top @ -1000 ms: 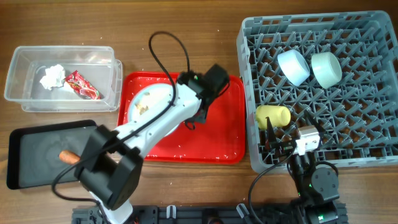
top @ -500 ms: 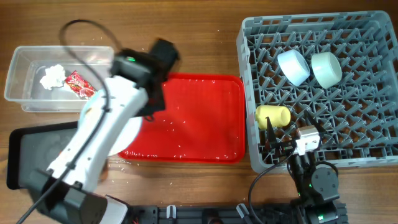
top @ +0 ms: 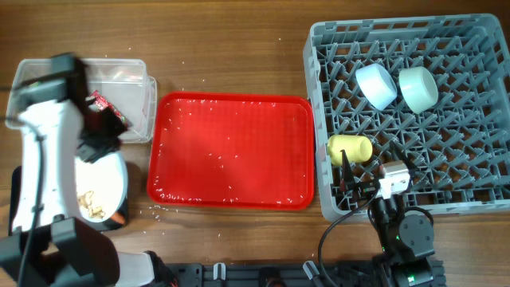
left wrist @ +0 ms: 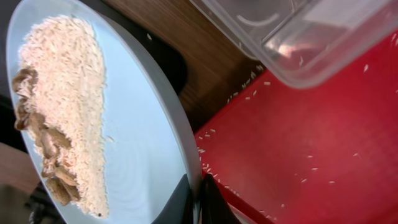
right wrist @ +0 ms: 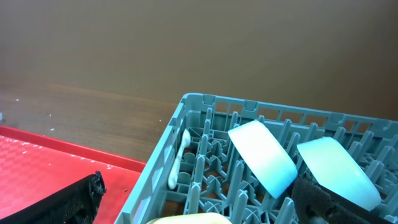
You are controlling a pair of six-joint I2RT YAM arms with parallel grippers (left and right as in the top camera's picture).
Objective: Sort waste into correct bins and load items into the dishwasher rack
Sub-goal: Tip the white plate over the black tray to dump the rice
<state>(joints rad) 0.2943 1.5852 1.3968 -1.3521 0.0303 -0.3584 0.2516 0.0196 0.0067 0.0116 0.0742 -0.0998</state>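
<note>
Left claw: your left claw was pinched on the rim of the light-blue plate, with a finger on each face of the edge.
Plate: you held it over the black tray at the front left of the desk, just beside the red serving tray.
On the plate: a bed of rice lay there, with brown food scraps strung along one side.
Carrot: a sliver of orange showed at the plate's front edge, on the black tray.
Clear tub: it sat behind the plate and beside the red tray's left end. The red snack wrapper was inside, and your arm hid the rest of the contents.
Red serving tray: loose rice grains were scattered over it.
Right claw: your right claw had its fingers spread wide at the front edge of the dishwasher rack.
Yellow cup: it lay on its side at the rack's front left, low between those fingers. You could not tell whether they touched it.
Bowls: the light-blue bowl and the pale-green bowl leaned side by side on the pegs toward the back.
</note>
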